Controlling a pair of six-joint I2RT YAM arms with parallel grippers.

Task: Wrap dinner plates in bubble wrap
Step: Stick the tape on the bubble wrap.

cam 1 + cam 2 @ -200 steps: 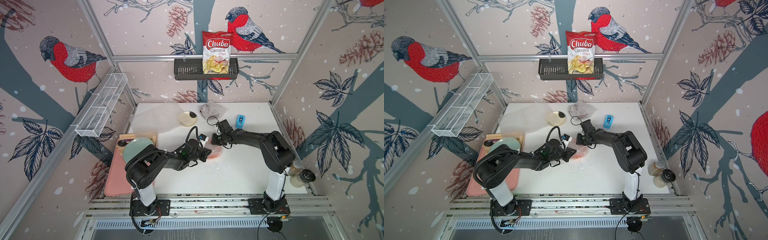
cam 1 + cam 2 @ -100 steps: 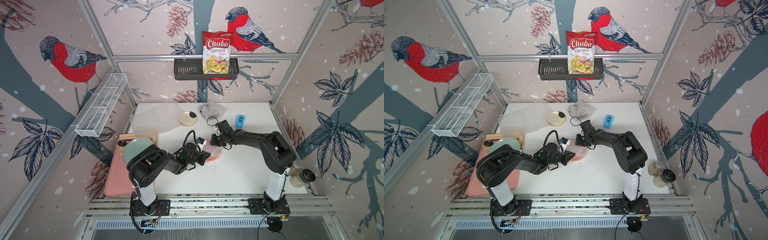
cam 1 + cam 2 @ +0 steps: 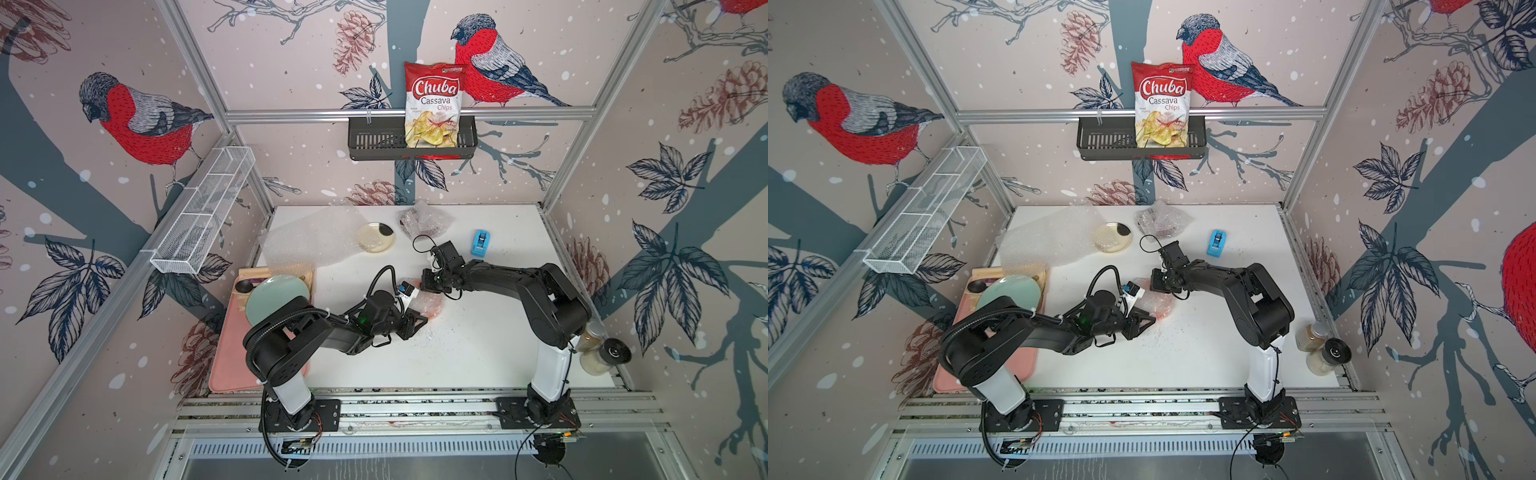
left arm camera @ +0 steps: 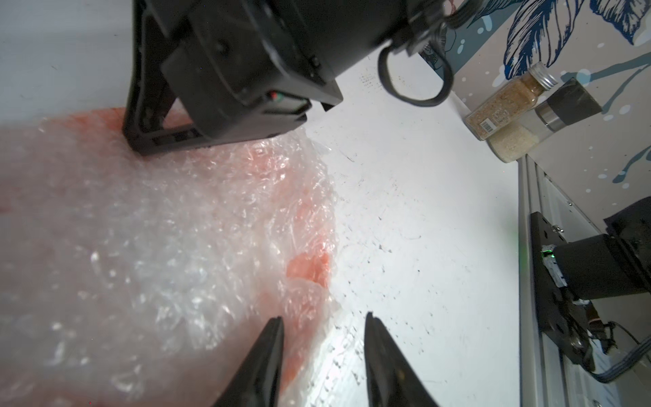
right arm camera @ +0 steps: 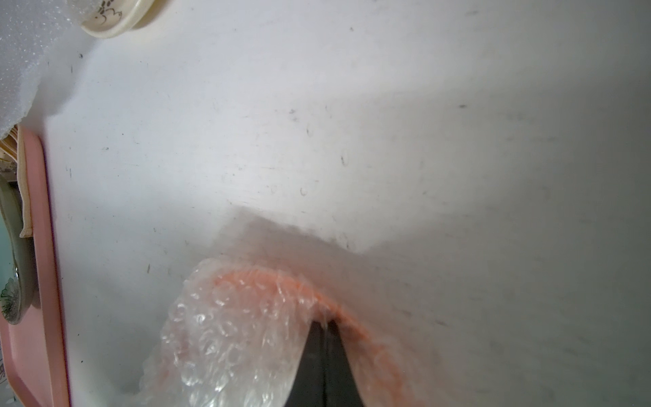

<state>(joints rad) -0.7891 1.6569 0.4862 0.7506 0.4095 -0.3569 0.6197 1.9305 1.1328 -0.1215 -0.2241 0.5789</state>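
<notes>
Wrapped orange plate (image 3: 432, 306), apparently flat

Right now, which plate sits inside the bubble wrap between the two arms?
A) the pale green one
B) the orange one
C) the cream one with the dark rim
B: the orange plate shows through the bubble wrap in the left wrist view, while the cream plate lies uncovered farther back.

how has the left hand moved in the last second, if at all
yes: the left hand has backed slightly toward the front edge of the table, away from the cream plate, and its jaws have parted.
</notes>
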